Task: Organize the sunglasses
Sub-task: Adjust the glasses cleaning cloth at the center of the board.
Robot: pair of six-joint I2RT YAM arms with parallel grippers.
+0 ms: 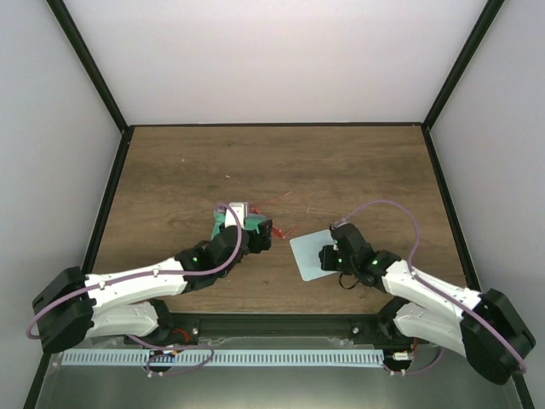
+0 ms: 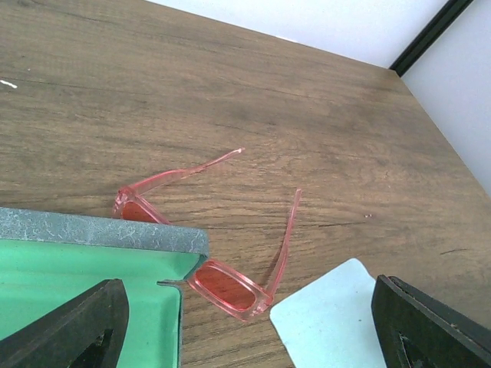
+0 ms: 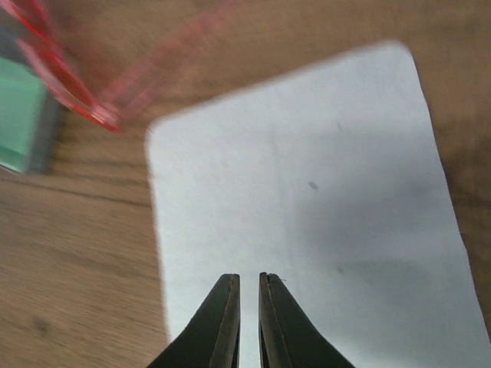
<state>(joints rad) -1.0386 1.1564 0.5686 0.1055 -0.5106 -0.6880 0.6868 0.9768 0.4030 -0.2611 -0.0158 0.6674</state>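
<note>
The sunglasses (image 2: 226, 287), with red lenses and pink arms spread open, lie on the wooden table; the grey-rimmed corner of the open, green-lined case (image 2: 77, 284) hides the middle of their front. My left gripper (image 2: 249, 307) hangs open and wide above the case and glasses, holding nothing. From above, the sunglasses (image 1: 277, 230) lie just right of the left gripper (image 1: 247, 228). My right gripper (image 3: 248, 277) is shut to a thin slit with nothing in it, low over the light blue cloth (image 3: 307, 176). The sunglasses (image 3: 69, 84) are a blur at that view's top left.
The cloth (image 1: 311, 254) lies flat right of the case (image 1: 223, 223), its corner close to the glasses' right lens, with my right gripper (image 1: 330, 256) over it. Bare wooden table (image 1: 281, 162) stretches behind. Black frame posts and white walls bound the table's sides and back.
</note>
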